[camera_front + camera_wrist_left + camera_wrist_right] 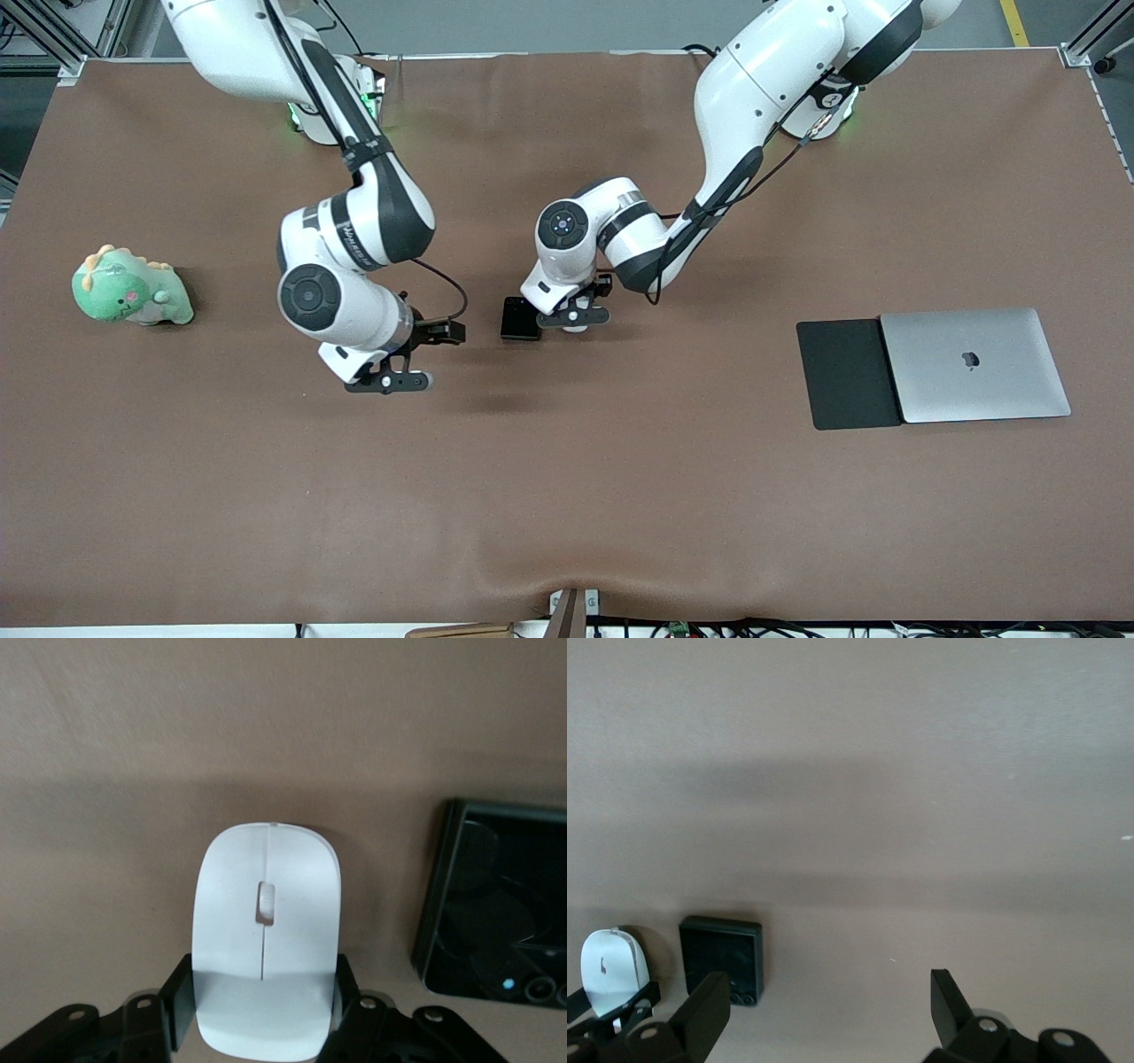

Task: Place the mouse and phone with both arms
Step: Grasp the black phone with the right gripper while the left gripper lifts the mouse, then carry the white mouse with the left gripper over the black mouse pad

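Mouse (264,957) and phone (520,318) lie side by side on brown table (620,496).

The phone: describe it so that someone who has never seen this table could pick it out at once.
Start at the middle of the brown table, where the left gripper sits low around the white mouse. The phone lies flat right beside that mouse, toward the right arm's end. It is small, black and nearly square with rounded corners, far smaller than the black pad beside the silver laptop.
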Controlling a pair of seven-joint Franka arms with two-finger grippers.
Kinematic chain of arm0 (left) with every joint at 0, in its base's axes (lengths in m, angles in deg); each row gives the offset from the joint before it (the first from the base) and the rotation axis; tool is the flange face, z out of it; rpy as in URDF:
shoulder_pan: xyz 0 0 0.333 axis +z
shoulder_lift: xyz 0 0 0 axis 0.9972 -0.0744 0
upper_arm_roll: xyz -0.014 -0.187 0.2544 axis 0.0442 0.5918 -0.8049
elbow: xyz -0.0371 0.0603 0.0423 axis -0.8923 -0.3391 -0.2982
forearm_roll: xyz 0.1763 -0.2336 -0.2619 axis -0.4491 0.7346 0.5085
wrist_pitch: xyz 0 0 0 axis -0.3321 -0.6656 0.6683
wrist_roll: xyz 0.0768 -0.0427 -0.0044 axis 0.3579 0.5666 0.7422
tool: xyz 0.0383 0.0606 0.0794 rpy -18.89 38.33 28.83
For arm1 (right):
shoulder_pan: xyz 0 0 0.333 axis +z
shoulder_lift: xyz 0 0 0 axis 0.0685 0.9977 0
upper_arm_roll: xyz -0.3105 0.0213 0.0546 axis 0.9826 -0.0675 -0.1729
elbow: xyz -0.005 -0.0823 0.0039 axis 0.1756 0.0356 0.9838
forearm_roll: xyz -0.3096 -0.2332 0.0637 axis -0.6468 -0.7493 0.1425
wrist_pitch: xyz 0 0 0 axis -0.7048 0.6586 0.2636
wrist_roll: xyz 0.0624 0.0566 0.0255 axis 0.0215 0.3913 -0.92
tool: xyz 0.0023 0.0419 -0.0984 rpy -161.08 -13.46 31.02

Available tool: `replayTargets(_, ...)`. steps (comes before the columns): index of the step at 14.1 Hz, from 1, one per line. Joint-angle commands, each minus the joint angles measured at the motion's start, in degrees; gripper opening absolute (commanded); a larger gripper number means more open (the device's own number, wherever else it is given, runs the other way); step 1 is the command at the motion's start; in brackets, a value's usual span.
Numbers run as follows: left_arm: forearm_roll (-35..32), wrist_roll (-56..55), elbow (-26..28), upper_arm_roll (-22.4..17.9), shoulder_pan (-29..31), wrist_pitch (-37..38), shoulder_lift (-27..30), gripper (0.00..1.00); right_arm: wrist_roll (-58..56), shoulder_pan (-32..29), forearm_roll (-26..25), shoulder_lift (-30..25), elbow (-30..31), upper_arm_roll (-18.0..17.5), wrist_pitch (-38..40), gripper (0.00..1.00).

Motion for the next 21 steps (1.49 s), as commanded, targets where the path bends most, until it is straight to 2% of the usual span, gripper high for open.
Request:
replayTargets(1, -1.8, -1.1, 0.3, -0.1, 1.1, 2.1, 3.6, 0.46, 5.9, 4.7, 0.7, 2.5, -0.7, 0.5, -4.5, 1.0)
replayTargets(6, -1.5, 7.4, 0.5, 0.2, 8.1, 10.6, 11.8, 0.46, 7.5, 8.4, 0.7, 8.0, -0.9, 0.4, -12.5, 1.0)
replayTargets(10, -1.4, 17.6, 1.1, 0.4, 15.9, 14.8, 15.3, 0.46, 8.5, 11.3, 0.6, 9.8, -0.7, 0.5, -14.1, 1.0)
replayTargets(16, -1.4, 33.6, 5.2, 0.6, 29.2, 14.6, 16.9, 0.47, 11.0, 13.5, 0.7, 11.6, -0.3, 0.5, -13.9, 1.0)
replayTargets(21, -1.7, 41.2, 12.1, 0.8, 40.2, 7.7, 17.2, 0.47, 11.3, 13.6, 0.7, 11.9, 0.4, 0.5, -13.4, 1.0)
